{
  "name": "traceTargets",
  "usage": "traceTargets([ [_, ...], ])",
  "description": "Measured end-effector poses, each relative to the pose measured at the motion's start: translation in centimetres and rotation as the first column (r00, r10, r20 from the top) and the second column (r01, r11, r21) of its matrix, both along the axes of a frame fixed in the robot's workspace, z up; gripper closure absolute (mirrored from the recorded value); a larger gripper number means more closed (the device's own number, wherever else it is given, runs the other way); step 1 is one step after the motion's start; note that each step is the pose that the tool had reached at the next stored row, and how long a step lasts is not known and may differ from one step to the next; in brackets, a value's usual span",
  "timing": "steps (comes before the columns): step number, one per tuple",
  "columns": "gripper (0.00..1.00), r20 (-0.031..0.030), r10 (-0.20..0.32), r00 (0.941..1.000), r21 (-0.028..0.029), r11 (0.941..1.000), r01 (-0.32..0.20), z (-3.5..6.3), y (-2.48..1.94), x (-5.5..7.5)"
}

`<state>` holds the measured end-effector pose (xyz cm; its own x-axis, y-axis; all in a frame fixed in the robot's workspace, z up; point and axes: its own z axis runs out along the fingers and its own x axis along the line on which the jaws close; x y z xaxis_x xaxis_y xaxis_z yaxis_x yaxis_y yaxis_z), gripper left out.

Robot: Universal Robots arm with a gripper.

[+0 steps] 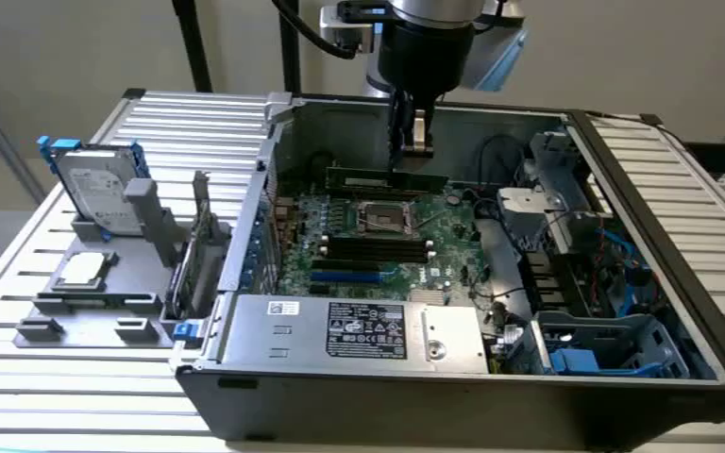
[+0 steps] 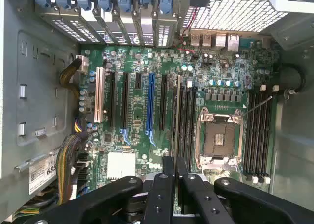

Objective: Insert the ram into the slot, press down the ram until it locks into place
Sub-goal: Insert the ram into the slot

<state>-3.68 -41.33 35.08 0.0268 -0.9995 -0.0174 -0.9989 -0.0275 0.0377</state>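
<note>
My gripper hangs over the far half of the open computer case, shut on the ram, a long green stick held level above the motherboard. In the wrist view the ram shows edge-on as a thin pale line running out from between my black fingers. It lies just beside a group of long black memory slots next to the CPU socket. A second group of black slots lies on the socket's other side. In the exterior view, black slots lie nearer than the CPU socket.
A blue slot and other expansion slots lie nearer than the memory sockets. The power supply spans the case's near side, and a drive cage with cables is on the exterior view's right. A hard drive and a CPU chip sit on a grey fixture outside.
</note>
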Motion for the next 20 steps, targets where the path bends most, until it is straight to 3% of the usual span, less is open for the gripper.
traceTargets([
  [12,0.87,0.0000,0.000,1.0000,0.0000,1.0000,0.000,0.00,0.00,0.0],
  [20,0.87,0.0083,0.000,1.0000,-0.0009,1.0000,0.000,-1.15,0.00,-0.1],
])
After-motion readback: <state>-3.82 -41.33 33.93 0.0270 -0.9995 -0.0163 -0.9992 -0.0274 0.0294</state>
